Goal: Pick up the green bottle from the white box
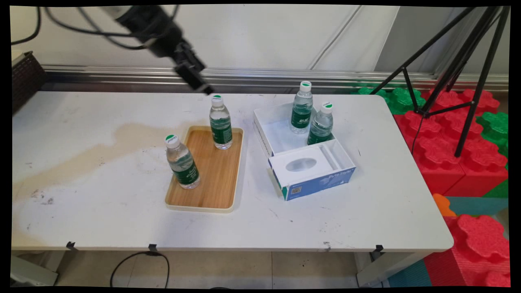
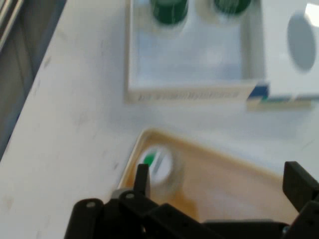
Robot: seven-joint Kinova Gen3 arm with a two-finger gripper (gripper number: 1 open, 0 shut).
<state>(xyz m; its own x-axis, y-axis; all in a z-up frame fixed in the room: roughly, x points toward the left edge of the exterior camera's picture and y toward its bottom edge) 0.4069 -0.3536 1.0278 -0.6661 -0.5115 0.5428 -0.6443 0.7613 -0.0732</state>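
Observation:
My black gripper (image 1: 204,87) hangs open just above and behind the far water bottle (image 1: 220,122) on the wooden tray (image 1: 215,179). In the hand view that bottle's white and green cap (image 2: 156,166) lies just inside my left finger (image 2: 142,177), below my gripper (image 2: 219,181), and the right finger (image 2: 299,183) stands far off over the tray (image 2: 224,169). A second bottle (image 1: 182,162) stands at the tray's near left. Two more bottles (image 1: 301,107) (image 1: 321,124) stand upright in the open white and blue box (image 1: 313,179).
The box (image 2: 194,89) lies right of the tray, with its two bottles (image 2: 169,10) (image 2: 232,5) at the hand view's top edge. My arm's brownish shadow falls on the table's left. A black tripod (image 1: 460,73) and red and green foam blocks (image 1: 456,138) stand beyond the table's right edge.

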